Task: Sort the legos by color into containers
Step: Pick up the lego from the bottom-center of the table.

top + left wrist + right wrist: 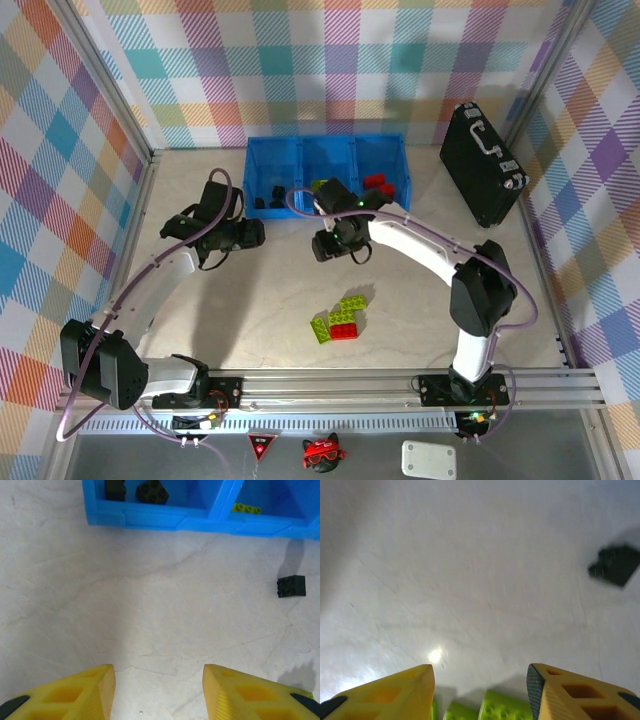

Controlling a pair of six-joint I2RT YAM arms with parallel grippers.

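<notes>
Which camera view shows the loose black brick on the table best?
The left wrist view. There the black brick is sharp and whole, lying on the table a little in front of the blue tray. In the right wrist view the brick is probably the dark blurred shape near the right edge.

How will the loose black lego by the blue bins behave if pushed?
The black lego looks rigid and small, so probably stiff and light. Blocky and flat on the smooth table, it should slide, not roll.
</notes>
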